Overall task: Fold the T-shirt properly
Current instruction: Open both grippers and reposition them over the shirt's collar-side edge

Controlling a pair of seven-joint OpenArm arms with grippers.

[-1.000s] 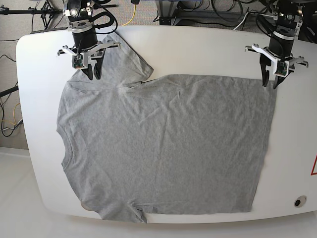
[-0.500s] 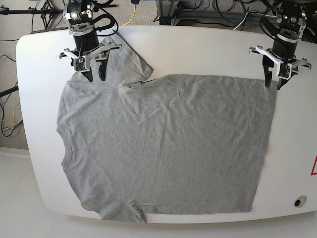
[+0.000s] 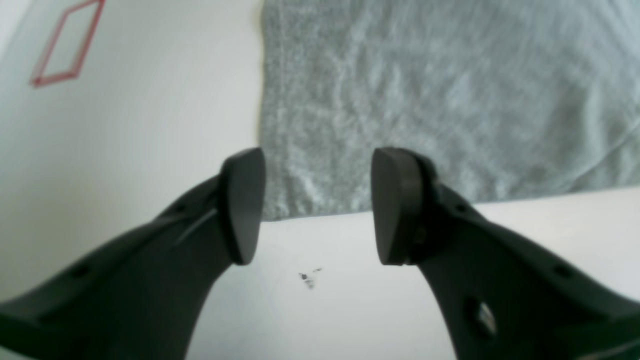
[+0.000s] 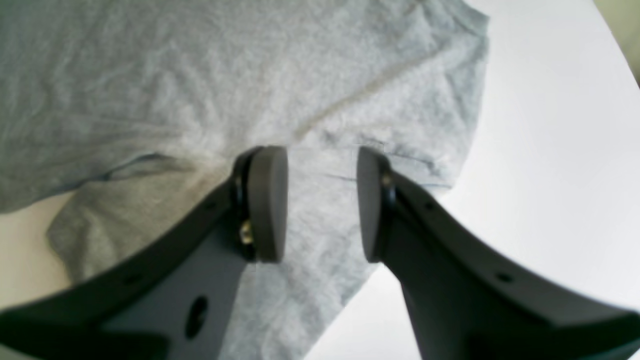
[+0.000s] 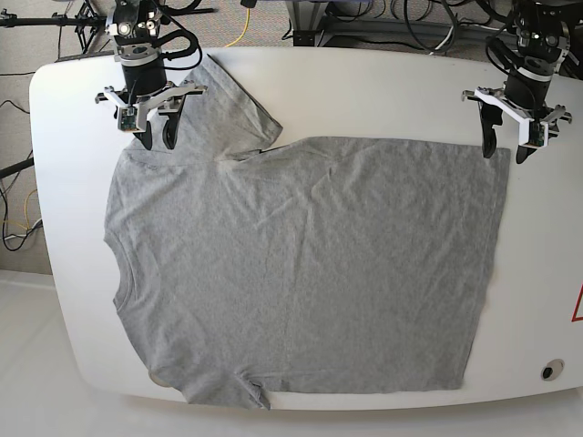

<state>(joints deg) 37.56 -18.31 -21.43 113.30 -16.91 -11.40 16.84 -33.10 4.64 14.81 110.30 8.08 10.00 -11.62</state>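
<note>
One heather-grey short-sleeved cotton T-shirt [image 5: 301, 264], one white rounded table [image 5: 364, 91], two black-fingered grippers: left [image 5: 505, 150], right [image 5: 157, 141]; one red outlined marking [image 3: 65, 45].

We record one white table [image 5: 364, 91] with rounded corners, evenly lit. At its 4 o'clock edge: a red outlined mark [image 5: 577, 305] and a small round fitting [image 5: 547, 370]. Beyond 12 o'clock: dark cables [image 5: 401, 23] and a yellow cable [image 5: 244, 23]. At 7 o'clock: pale floor [image 5: 27, 382].

Right pincer [image 5: 156, 137] at 10 o'clock of base view, pointing down, jaws apart, gripping nothing. Left pincer [image 5: 505, 149] at 2 o'clock, pointing down, jaws parted, empty.
</note>
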